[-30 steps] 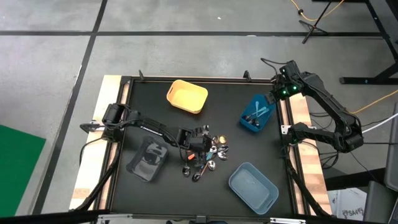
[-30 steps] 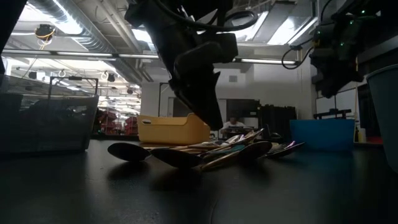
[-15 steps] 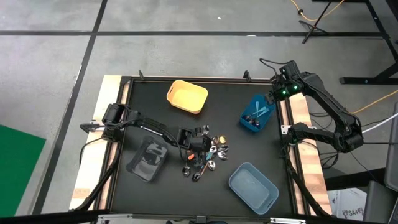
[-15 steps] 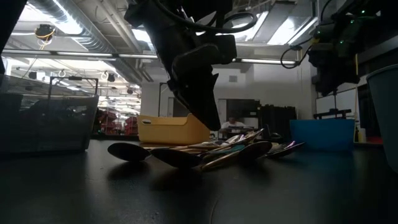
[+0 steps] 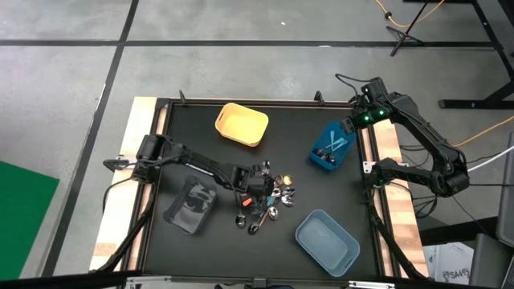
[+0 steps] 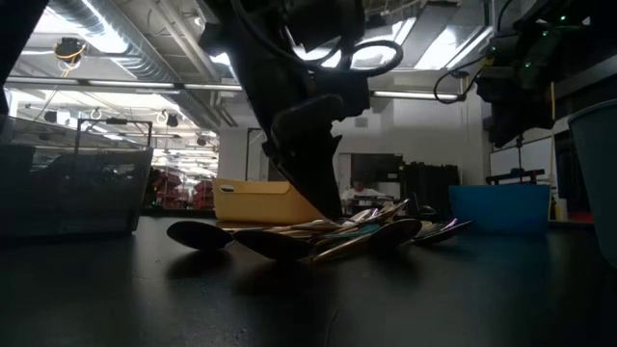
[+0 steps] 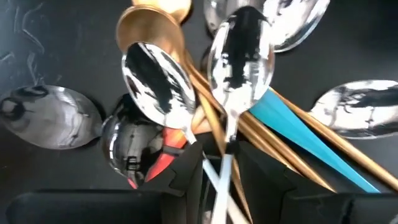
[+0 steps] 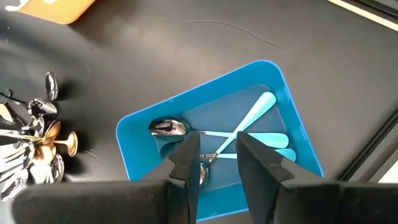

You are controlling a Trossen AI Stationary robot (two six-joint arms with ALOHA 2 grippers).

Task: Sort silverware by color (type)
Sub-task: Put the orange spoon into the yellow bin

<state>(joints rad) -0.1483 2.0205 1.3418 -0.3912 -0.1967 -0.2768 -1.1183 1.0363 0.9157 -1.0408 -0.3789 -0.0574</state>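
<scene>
Little has moved since the earlier frame: left arm's elbow shifted slightly, w/ its jaws (image 5: 255,191) dipped a touch lower onto the silverware pile (image 5: 267,202); right arm unchanged. Landmark = pile, lying mid-surface (image 5: 201,136). Left jaws sit right on it, part open, fingers (image 7: 186,177) straddling the thin pale handle of a silver spoon (image 7: 241,56) but not clearly clamped on it. Gold spoons (image 7: 148,28), a light-blue handle (image 7: 298,127) and an orange handle (image 7: 163,157) are tangled in the pile around them. Right jaws (image 8: 216,163) hang well away from pile, above the blue bin (image 5: 332,146), part open, holding nothing; 3 blue-handled spoons (image 8: 245,134) lie inside that bin.
</scene>
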